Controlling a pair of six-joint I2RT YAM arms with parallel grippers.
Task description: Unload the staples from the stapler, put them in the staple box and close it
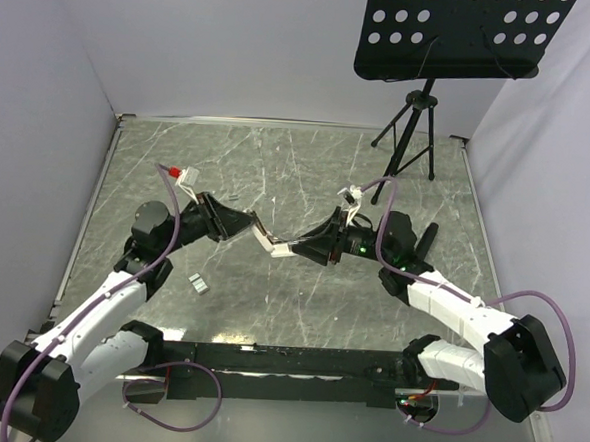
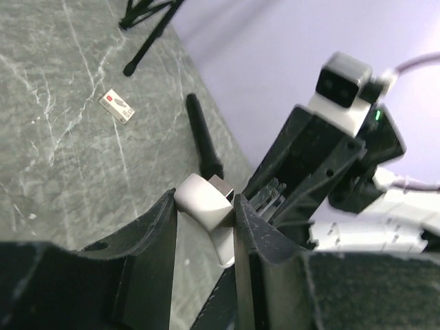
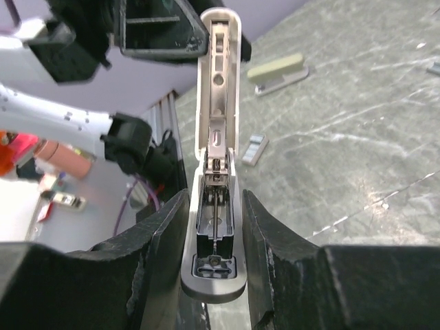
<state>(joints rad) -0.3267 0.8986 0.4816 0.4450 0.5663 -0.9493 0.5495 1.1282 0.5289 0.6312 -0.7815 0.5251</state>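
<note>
White stapler [image 3: 236, 82] sits clamped in left and right jaws, channel [image 3: 217, 117] contents unclear.

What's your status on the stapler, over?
Left gripper shut on one end of the stapler; right gripper shut on the other. Stapler held above the table, hinged open, metal channel showing. Small grey block lies on table, clear of both.

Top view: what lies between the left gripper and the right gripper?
The opened stapler, seen from above: left gripper holds one end, right gripper the other.
</note>
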